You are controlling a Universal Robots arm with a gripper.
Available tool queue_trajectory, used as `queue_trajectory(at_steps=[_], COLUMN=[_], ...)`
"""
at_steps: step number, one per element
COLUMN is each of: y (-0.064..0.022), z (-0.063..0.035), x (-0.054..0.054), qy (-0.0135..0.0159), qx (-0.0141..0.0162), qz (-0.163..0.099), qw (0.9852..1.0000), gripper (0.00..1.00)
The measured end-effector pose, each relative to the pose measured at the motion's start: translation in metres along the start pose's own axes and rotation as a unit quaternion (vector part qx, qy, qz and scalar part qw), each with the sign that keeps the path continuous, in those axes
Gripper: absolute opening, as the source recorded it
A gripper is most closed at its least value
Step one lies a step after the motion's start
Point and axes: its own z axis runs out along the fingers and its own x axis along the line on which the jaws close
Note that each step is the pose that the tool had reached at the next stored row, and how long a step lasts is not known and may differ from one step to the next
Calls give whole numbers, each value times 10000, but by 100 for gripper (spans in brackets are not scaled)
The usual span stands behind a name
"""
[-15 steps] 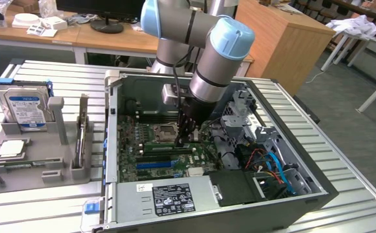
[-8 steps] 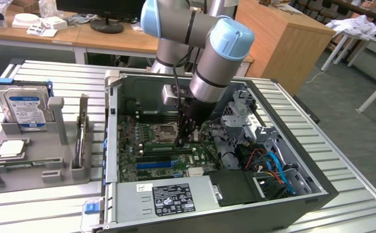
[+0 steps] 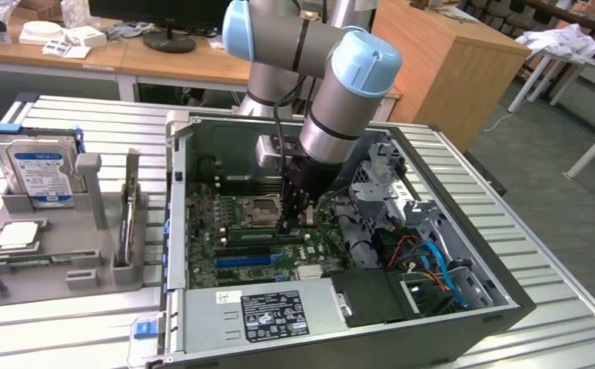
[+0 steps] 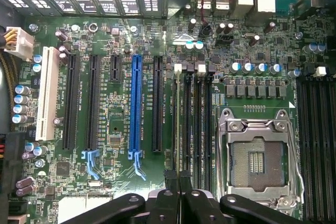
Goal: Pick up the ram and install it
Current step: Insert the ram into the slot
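**Claw holds the ram at a motherboard slot inside the open case**

The arm reaches down into the open computer case, which lies on a ribbed metal table. The claw is low over the motherboard, just beside the processor socket. The ram shows as a green strip right under the fingertips. A drive cage and a tangle of blue and orange cables crowd the case toward the exterior view's right. The power supply sits at the near end. Outside the case, toward the exterior view's left, a hard drive stands upright in a grey tray.

The wrist view adds the close detail. The claw has its two fingers pinched close together on the ram, seen edge-on as a thin line along one memory slot. Bare memory slots lie just beside it, then the processor socket. On the other side run the long black card slots and one blue slot.
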Motion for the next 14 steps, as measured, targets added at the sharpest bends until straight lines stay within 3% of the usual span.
queue_trajectory(at_steps=[6,7,9,10,14], y=[0,0,0,0,0], z=[1,1,1,1,-2], x=[0,0,0,0,0], qy=[-1,0,-1,-1,-1], qx=[0,0,0,0,0], qz=[0,0,0,0,0], qw=[10000,10000,10000,10000,10000], gripper=[13,18,18,25,25])
